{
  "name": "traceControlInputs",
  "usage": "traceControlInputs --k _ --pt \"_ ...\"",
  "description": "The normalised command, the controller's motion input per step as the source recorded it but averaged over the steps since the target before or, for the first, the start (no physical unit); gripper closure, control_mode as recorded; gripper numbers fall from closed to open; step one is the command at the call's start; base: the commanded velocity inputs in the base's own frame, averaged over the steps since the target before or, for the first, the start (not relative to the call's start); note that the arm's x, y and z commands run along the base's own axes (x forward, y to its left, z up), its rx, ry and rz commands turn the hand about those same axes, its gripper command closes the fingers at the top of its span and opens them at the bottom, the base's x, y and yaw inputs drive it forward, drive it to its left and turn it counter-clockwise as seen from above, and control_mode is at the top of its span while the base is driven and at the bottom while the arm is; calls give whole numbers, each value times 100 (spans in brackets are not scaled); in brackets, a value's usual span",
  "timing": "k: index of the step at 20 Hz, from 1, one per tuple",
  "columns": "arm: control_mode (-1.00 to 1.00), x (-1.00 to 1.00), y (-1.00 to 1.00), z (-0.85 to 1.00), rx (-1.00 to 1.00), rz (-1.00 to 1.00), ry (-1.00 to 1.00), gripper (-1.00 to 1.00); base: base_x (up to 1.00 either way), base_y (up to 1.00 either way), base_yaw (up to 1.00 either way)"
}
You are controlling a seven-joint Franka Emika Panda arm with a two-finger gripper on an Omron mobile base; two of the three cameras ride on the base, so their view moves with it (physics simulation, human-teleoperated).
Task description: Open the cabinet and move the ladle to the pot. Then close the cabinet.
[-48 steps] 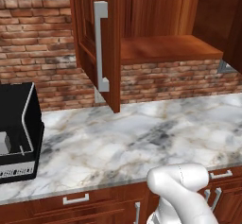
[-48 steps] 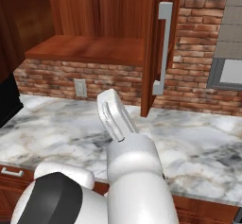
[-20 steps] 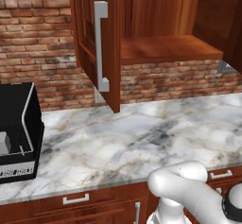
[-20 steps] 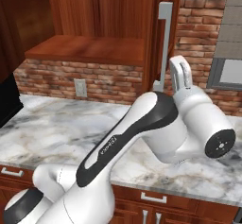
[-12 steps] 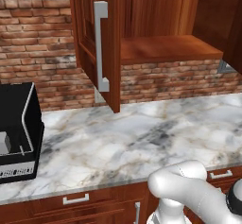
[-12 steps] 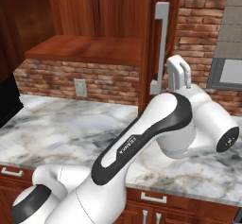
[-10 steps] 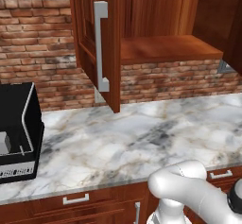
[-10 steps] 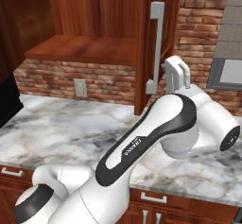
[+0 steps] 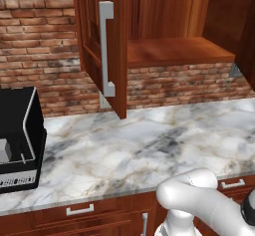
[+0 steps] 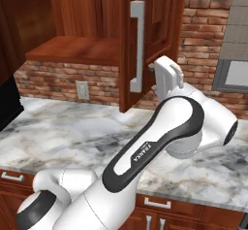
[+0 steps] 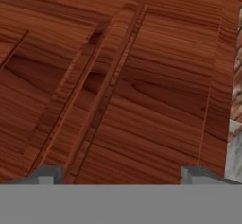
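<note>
While the left base view is looking across the marble counter, the cabinet is hanging open above it, its left door swinging out toward the near side with the long silver handle facing the room. Its shelf is showing bare wood, and a black appliance is sitting at the far left of the counter. Part of the white arm is curling up at the lower right.

Turning to the right base view, the arm is arching up from the lower left and reaching to the right door, which is standing partly open with its handle toward the left. The gripper is sitting just in front of that door's outer face, close against it; whether it is touching the wood I cannot tell. A wall socket is showing in the brick below the shelf.

Looking along the hand, the fingertips are standing wide apart, holding nothing, with the panelled door face lying very close ahead.
</note>
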Motion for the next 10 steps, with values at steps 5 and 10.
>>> traceControlInputs --k 5,10 --pt "-100 7 80 2 -2 -13 0 -100 0 0 0" --pt "-100 12 64 0 0 -19 0 -100 0 0 0"
